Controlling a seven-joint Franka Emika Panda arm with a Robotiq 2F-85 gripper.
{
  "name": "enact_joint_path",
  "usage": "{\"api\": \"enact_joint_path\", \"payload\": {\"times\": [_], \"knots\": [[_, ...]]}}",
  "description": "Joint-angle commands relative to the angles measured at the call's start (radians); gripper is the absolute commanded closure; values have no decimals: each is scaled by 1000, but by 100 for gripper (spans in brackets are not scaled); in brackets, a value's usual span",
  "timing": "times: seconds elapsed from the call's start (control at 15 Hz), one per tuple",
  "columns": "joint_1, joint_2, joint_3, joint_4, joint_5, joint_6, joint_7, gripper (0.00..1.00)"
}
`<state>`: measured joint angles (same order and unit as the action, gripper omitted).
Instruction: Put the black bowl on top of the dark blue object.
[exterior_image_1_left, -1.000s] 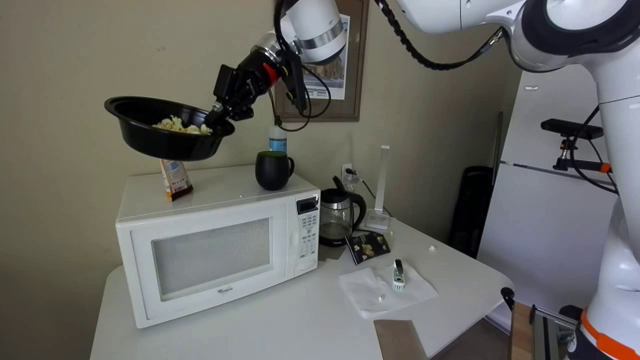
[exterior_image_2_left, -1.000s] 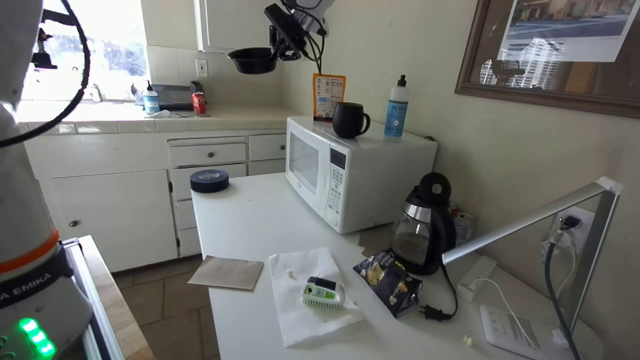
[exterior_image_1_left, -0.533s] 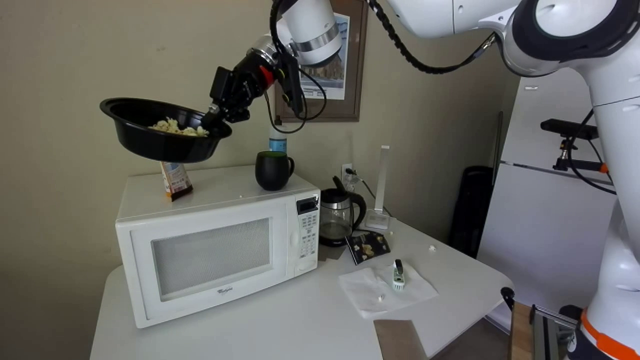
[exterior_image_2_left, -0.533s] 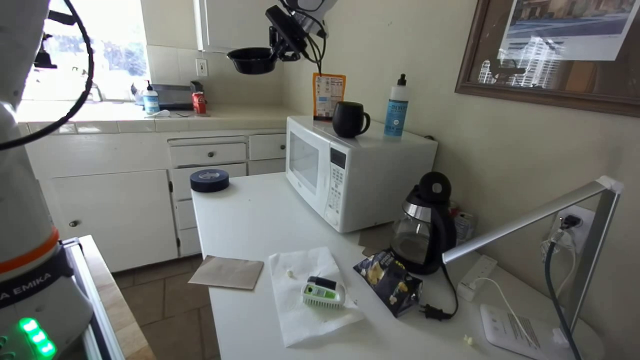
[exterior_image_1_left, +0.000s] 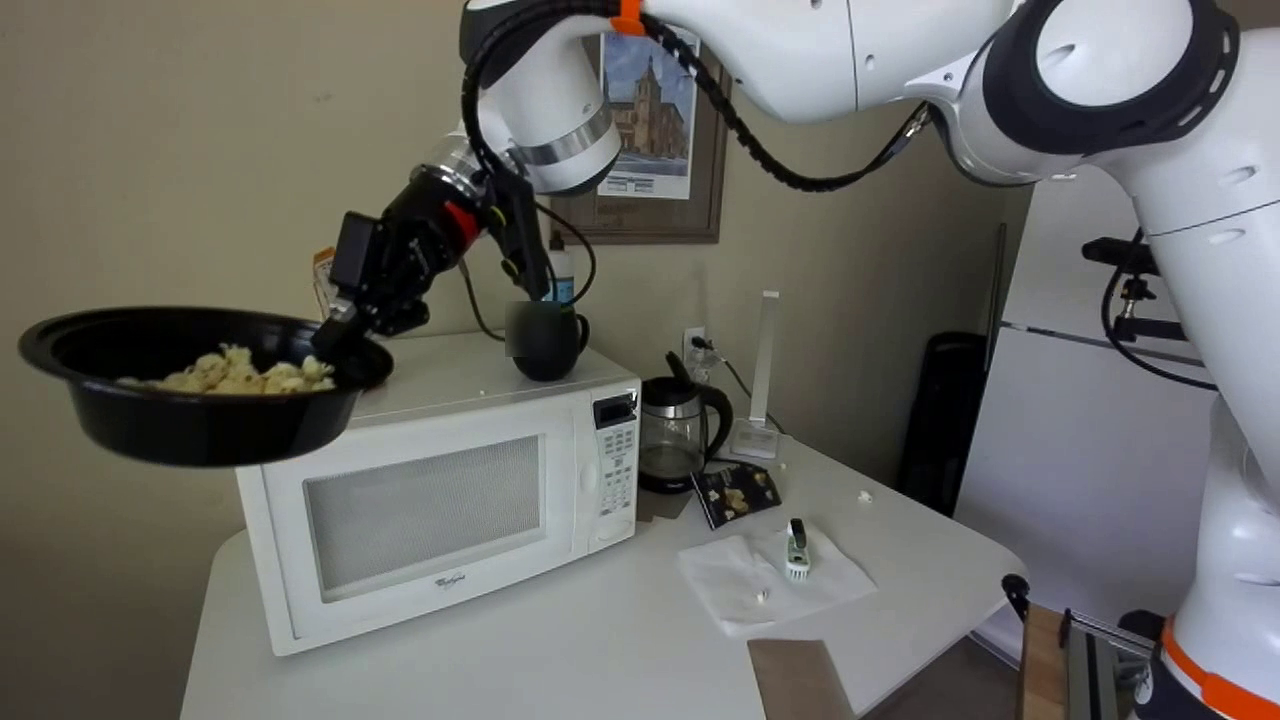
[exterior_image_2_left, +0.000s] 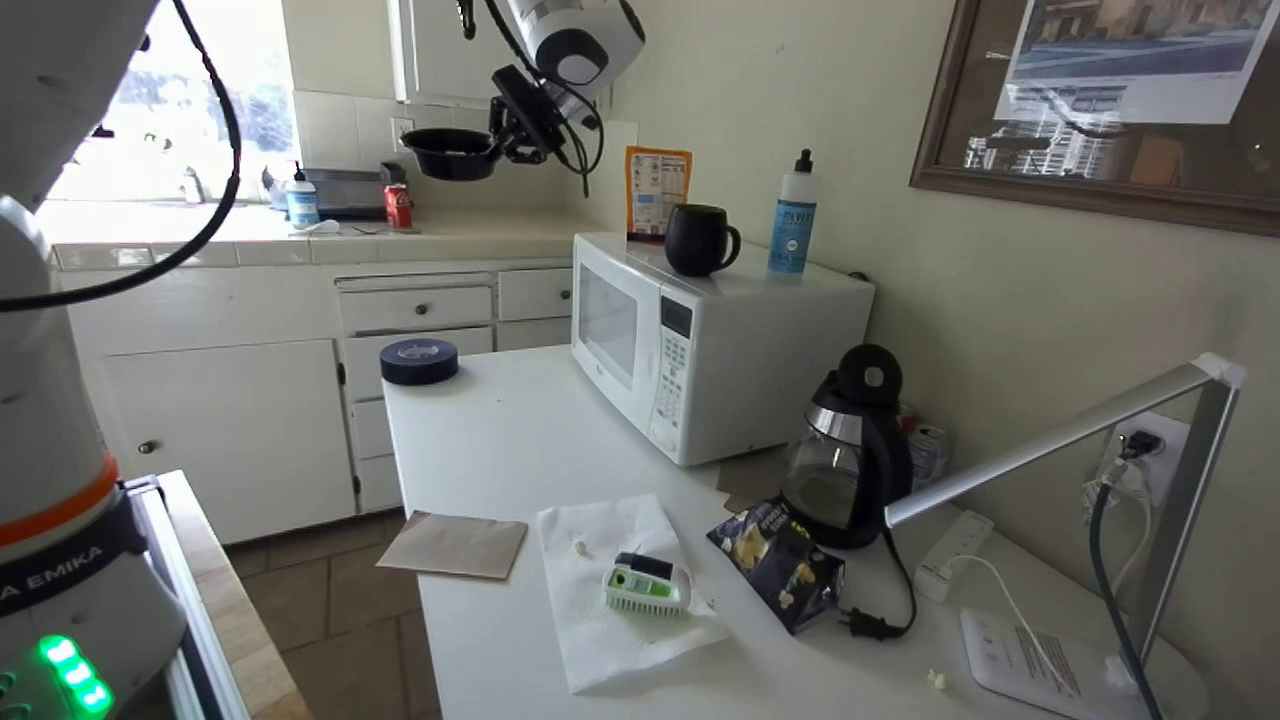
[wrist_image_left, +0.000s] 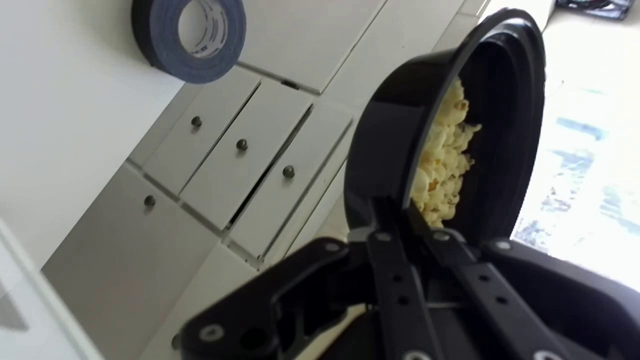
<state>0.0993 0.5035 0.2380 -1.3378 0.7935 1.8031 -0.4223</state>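
Plainly, fingers (wrist_image_left: 382, 220): the wall of the black bowl (wrist_image_left: 387, 145) is pinched at the rim, one finger set inside and one outside; by this gripper (wrist_image_left: 401, 217) the bowl is held up in the air, as seen in both exterior views.
Black bowl: glossy, round, wide-lipped, narrowed toward the base; pale, knobbly popcorn (wrist_image_left: 440, 165) is gathered in it; in an exterior view part of the microwave (exterior_image_1_left: 430, 510) is hidden behind it.
Tape roll (exterior_image_2_left: 419, 362): dark blue, squat, ring-shaped, laid flat at a corner of the white table (exterior_image_2_left: 490, 430), well apart from the bowl; its pale printed core is shown in the wrist view.
Microwave: white and boxy; on its smooth top are stood a matte black mug (exterior_image_2_left: 697, 240), an orange-edged packet (exterior_image_2_left: 658, 190) and a blue-labelled pump bottle (exterior_image_2_left: 792, 230).
Kettle (exterior_image_2_left: 825, 470): clear-walled, steel-banded, black-handled; placed just beside the microwave, with a shiny dark popcorn bag (exterior_image_2_left: 780, 565) near its base.
Paper towel (exterior_image_2_left: 605, 650): thin, white, spread out; a green-and-white bristled brush (exterior_image_2_left: 647, 587) is rested on it, and beside it a brown paper sheet (exterior_image_2_left: 455, 545) is laid partly past the table's edge.
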Motion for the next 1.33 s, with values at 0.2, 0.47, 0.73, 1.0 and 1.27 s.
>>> {"api": "enact_joint_path", "payload": {"times": [0.2, 0.47, 0.73, 1.0, 1.27], "knots": [[101, 211, 42, 61, -1, 7, 28, 98], [128, 269, 43, 16, -6, 70, 40, 98], [152, 326, 34, 10, -41, 137, 82, 98], [135, 353, 57, 14, -84, 158, 79, 98], [131, 362, 64, 17, -90, 164, 79, 93]]}}
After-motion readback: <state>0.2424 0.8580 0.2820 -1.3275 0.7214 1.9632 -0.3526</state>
